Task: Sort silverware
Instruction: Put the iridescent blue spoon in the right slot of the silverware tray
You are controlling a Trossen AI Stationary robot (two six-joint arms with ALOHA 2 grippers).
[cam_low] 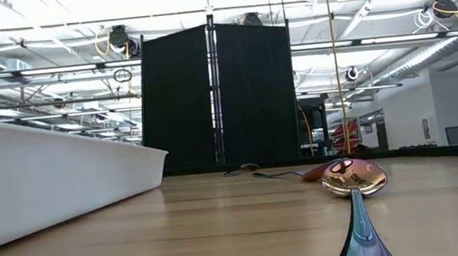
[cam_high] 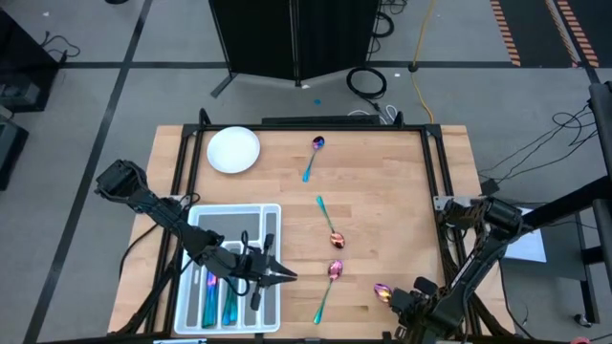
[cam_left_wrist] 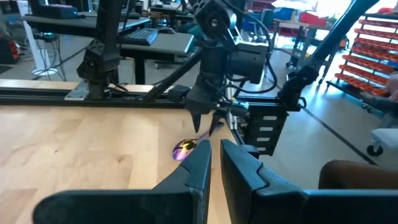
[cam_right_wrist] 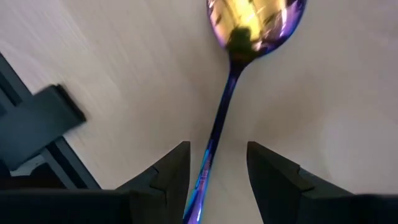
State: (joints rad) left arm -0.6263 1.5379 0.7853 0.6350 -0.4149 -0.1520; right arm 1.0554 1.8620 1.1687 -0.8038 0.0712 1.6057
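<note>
High view, table: a wooden table [cam_high: 382, 191] fills the middle of the frame.
High view, plate: a white round plate [cam_high: 233, 150] sits at the upper left of the table.
High view, tray: a translucent white compartment tray [cam_high: 273, 215] lies at the lower left, with blue and teal silverware [cam_high: 208, 296] in its slots.
High view, loose pieces: a spoon with a purple bowl [cam_high: 313, 156] lies upper centre; a second spoon [cam_high: 330, 226] lies centre; a third spoon [cam_high: 328, 286] lies lower centre; a fourth spoon [cam_high: 382, 292] lies lower right.
High view, left gripper [cam_high: 287, 276]: over the tray's right edge at the lower left, fingers nearly together, nothing between them.
High view, right gripper [cam_high: 402, 301]: lower right, just beside the fourth spoon's bowl.

Low view, tray wall [cam_low: 47, 181]: white, filling the left side.
Low view, nearest spoon [cam_low: 355, 191]: gold-pink bowl at centre right, blue handle running to the bottom edge.
Low view, farther silverware [cam_low: 281, 174]: small at mid-frame, kind hard to tell.

Left wrist view, own fingers [cam_left_wrist: 202, 168]: lower centre, a narrow gap, empty.
Left wrist view, other arm's gripper [cam_left_wrist: 205, 121]: centre, tips down, just above a purple-gold spoon bowl [cam_left_wrist: 184, 149].

Right wrist view, spoon [cam_right_wrist: 249, 31]: gold and purple bowl at top centre, blue handle running down the middle.
Right wrist view, own fingers [cam_right_wrist: 171, 171]: part open at the bottom, one on each side of the handle, not pressing it.
</note>
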